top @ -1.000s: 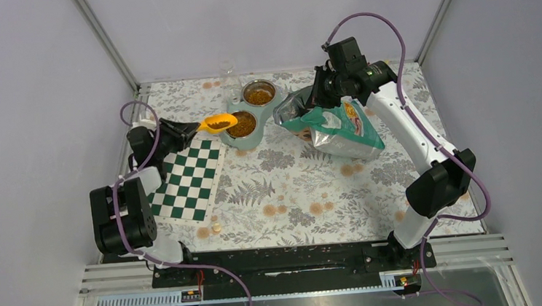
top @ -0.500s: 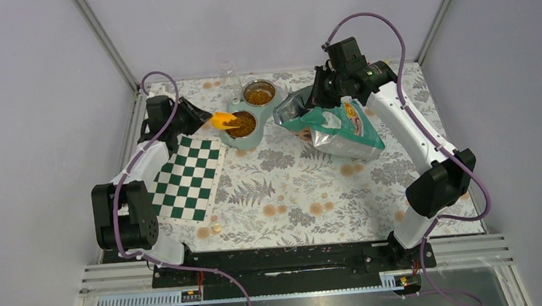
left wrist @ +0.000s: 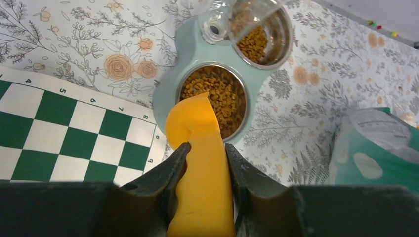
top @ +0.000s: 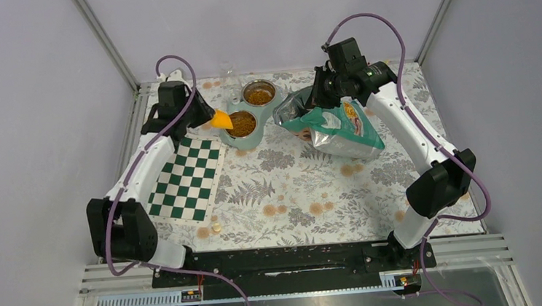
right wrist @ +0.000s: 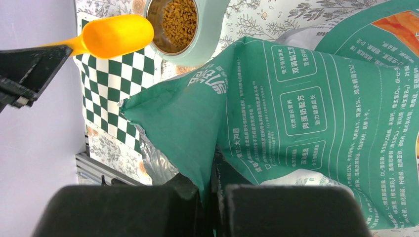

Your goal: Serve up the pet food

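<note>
The scoop is smooth, faintly glossy orange plastic. The bowls are shiny metal, set in a matt pale-green plastic stand. The pouch is creased, glossy film; the kibble looks dry and rough.

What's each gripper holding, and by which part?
The left gripper holds the orange scoop by its handle; the right gripper pinches the pet food pouch at an edge near its open mouth.

kibble: orange-brown, in both feeder bowls | pouch: teal-white, open, just right of feeder
</note>
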Robot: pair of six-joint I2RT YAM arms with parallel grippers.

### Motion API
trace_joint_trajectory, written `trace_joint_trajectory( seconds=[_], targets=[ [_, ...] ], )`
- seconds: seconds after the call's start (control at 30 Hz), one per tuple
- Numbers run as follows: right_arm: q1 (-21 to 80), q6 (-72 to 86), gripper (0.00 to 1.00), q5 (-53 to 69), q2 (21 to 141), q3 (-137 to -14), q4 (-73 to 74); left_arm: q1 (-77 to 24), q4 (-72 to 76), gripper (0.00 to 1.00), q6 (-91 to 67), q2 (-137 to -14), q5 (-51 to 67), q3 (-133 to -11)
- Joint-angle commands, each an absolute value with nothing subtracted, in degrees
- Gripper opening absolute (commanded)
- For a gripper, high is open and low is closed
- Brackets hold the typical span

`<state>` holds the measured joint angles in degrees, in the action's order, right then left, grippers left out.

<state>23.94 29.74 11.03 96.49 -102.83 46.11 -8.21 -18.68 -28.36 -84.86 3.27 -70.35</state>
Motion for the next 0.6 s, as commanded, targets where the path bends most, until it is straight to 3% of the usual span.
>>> trace_joint_trajectory(
  seconds=[0.0,0.2,0.37,0.57],
  targets=[
    [23.55,29.57,0.0,12.91,92.01,-103.04,42.13,-9.37,-20.14,0.0,-26.55,-77.41,2.53,-74.77],
    [24.52,27.43,0.0,9.74,90.92,-103.43,42.83,-9.4,-15.25,0.0,-40.66,-68.77,16.51,-74.95],
    [26.76,24.28,0.0,4.75,93.68,-112.02,49.33,-9.36,-3.65,0.0,-51.73,-64.86,26.43,-72.31],
    [30.09,21.27,0.0,-3.42,99.07,-125.96,58.65,-10.92,2.83,0.0,-53.64,-63.11,32.89,-71.14]
  ],
)
